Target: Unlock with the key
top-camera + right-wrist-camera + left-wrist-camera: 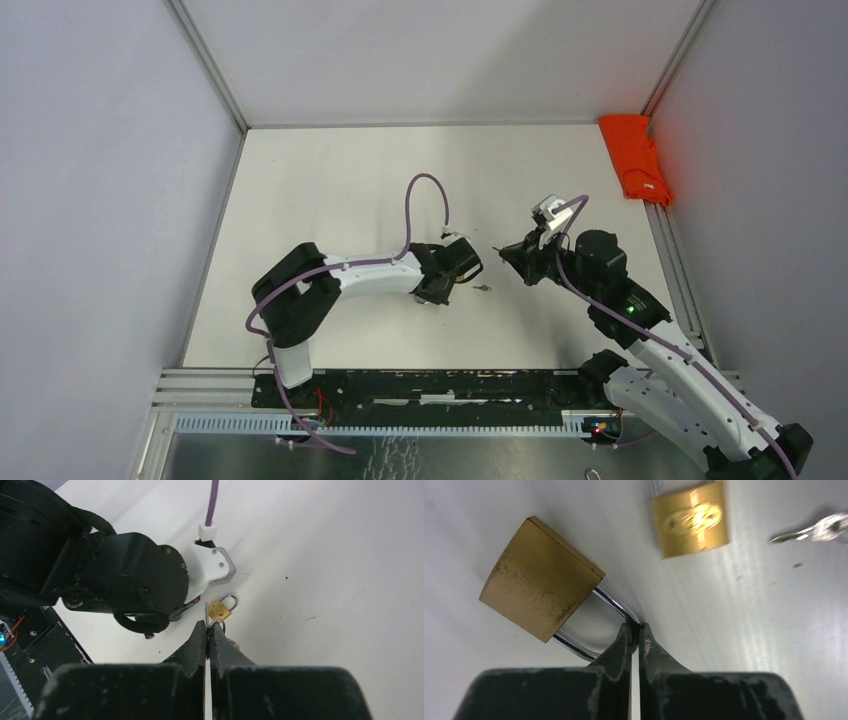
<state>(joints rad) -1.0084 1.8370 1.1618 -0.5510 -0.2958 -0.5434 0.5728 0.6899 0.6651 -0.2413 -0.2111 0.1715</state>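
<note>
In the left wrist view a scratched brass padlock (539, 580) hangs close to the camera. My left gripper (638, 628) is shut on the bend of its steel shackle (616, 605). Farther off is another brass padlock (691, 520) with a stamped logo, also seen in the right wrist view as a small padlock (220, 609). My right gripper (207, 625) is shut, with a thin key blade (206, 611) and a wire ring (223, 626) poking from its tips, well above the table. From above, the left gripper (462, 268) points down at the table and the right gripper (500, 250) points left.
A silvery key (483, 287) lies on the white table between the grippers and shows at the edge of the left wrist view, key (819, 530). An orange cloth (635, 155) sits at the far right corner. Walls close in the table on three sides.
</note>
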